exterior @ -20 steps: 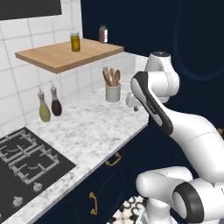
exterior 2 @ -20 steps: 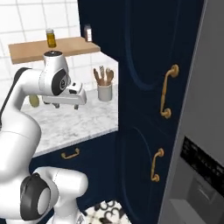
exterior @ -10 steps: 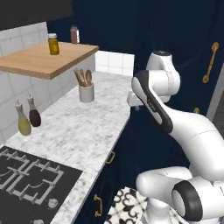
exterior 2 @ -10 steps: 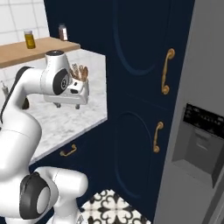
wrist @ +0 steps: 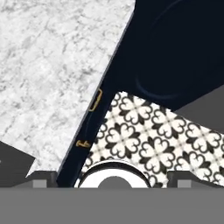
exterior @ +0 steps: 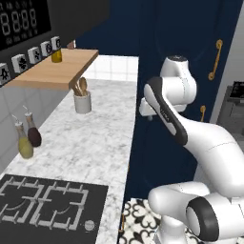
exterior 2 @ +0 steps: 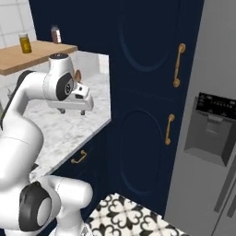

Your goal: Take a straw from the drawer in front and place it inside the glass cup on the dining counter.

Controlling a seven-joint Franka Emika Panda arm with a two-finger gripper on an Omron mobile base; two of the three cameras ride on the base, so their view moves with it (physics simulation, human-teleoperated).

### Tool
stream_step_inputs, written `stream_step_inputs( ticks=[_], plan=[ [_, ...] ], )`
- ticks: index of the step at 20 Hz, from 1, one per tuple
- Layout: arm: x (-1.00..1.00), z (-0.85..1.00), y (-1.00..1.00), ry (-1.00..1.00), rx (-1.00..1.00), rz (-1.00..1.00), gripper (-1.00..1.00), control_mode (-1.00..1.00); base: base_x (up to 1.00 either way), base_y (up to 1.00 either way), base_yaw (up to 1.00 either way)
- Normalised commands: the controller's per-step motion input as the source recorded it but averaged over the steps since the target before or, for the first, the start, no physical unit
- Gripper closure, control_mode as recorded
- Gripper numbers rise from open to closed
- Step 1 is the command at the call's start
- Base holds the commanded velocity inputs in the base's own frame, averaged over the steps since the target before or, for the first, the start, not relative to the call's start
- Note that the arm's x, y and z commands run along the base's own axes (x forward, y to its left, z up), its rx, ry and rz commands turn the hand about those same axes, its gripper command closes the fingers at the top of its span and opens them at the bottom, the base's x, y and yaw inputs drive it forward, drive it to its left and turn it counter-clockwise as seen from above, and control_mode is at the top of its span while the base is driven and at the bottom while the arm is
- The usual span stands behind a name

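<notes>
Drawer front [exterior 2: 73, 165] with a brass handle [exterior 2: 79, 156] is sitting closed just under the edge of the marble worktop [exterior 2: 69, 129], below and slightly ahead of the gripper [exterior 2: 72, 111]. The gripper is hanging over the worktop's outer edge, pointing down, its two short fingers spreading wide apart and pinching nothing. In the hand view the dark fingertips [wrist: 41, 179] are rising far apart at the bottom, and the navy drawer face [wrist: 83, 127] is running as a narrow strip between the worktop [wrist: 52, 65] and the patterned tile floor [wrist: 153, 135].

In the left base view the gripper [exterior: 149, 117] is hovering beside the worktop [exterior: 95, 143]. Further out on that surface a white crock of wooden utensils [exterior: 83, 101] is standing near the wall, two small bottles [exterior: 27, 140] are standing side by side at the tiles, and a black gas hob [exterior: 47, 205] is lying at the near end. A wooden shelf [exterior: 52, 71] is carrying jars above. To the right a tall navy cabinet [exterior 2: 147, 92] is standing beside a grey fridge [exterior 2: 212, 129].
</notes>
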Motion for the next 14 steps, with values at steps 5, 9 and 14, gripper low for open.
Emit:
stream_step_inputs(
  ticks=[5, 9, 14],
  plan=[
    [0.03, 0.00, 0.02, 0.04, 0.36, -0.25, -1.00, -1.00, 0.00, 0.00, 0.00],
    [0.01, -0.22, -0.92, 0.06, 0.60, -0.08, -1.00, -1.00, 0.00, 0.00, 0.00],
    [0.00, -0.50, -0.84, 0.01, 0.62, -0.01, -1.00, -1.00, 0.00, 0.00, 0.00]
  ],
)
